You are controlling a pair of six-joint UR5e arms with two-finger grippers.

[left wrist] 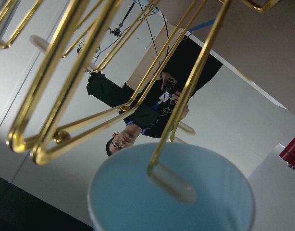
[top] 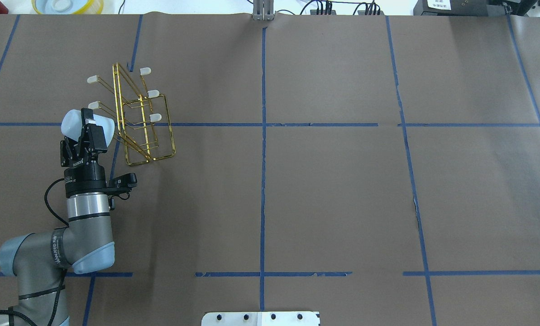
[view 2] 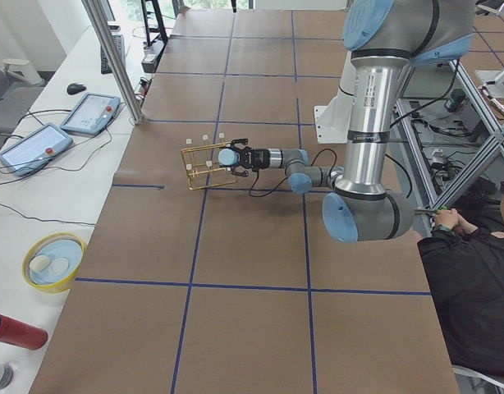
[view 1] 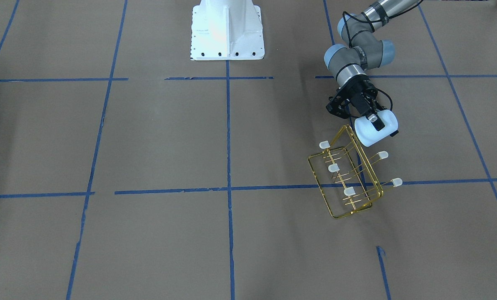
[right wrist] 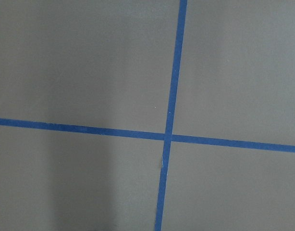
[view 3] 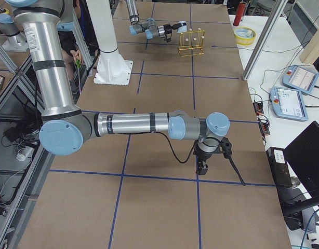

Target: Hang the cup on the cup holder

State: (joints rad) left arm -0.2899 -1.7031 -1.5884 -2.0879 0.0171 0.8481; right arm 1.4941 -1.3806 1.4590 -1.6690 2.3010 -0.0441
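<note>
The left end effector [view 1: 375,121] clamps the small pale bluish-white tapered plastic cup [view 1: 365,133] across its wall, mouth meeting a capped prong [left wrist: 172,184] of the gold wire cup holder [view 1: 348,192]. The cup looks light, smooth, probably slippery. The right end effector's opening cannot be told.

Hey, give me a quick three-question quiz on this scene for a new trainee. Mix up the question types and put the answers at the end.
1. True or false: the left arm's fingers are shut on the cup.
2. How many white prong caps show uncovered in the front-facing view? A three, B five, C eight.
3. Fill in: the cup holder stands on the robot's ___ side of the table.
Key: 1 true; 2 B; 3 left.
</note>
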